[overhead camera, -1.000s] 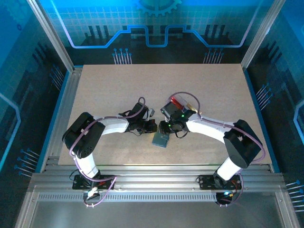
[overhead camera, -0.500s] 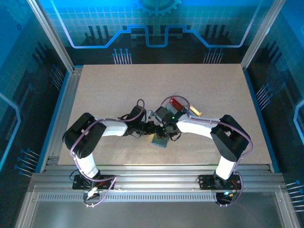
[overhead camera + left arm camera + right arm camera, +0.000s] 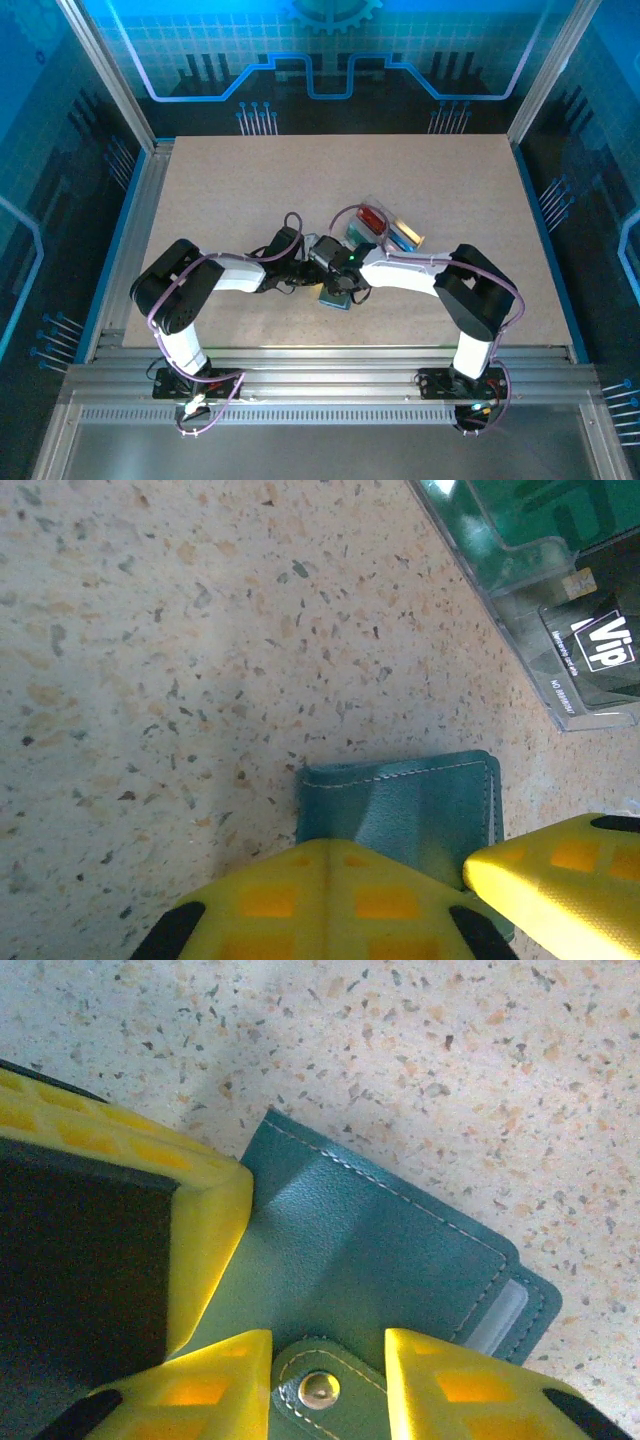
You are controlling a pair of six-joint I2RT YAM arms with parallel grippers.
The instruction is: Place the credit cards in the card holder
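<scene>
The card holder (image 3: 335,299) lies flat and closed on the table, teal-blue with pale stitching (image 3: 390,1260). My left gripper (image 3: 328,852) is shut, its tips resting on the holder's near edge (image 3: 400,805). My right gripper (image 3: 328,1348) is open, its two fingers standing either side of the holder's snap tab (image 3: 318,1390); a small gap shows on the right side. Both grippers meet over the holder (image 3: 338,278). Credit cards in red (image 3: 371,217), yellow and blue stand in a clear tray (image 3: 390,231) behind the right arm. A dark card marked "Vip" (image 3: 597,645) shows inside the tray.
The clear plastic tray (image 3: 520,570) sits just beyond the holder, a short gap away. The speckled tabletop (image 3: 230,190) stretches to the left and back. Metal frame rails (image 3: 130,220) border the table.
The right arm has swung left and lowered onto the holder, uncovering the tray of cards. The left gripper has stayed at the holder. The right jaws have narrowed a little.
</scene>
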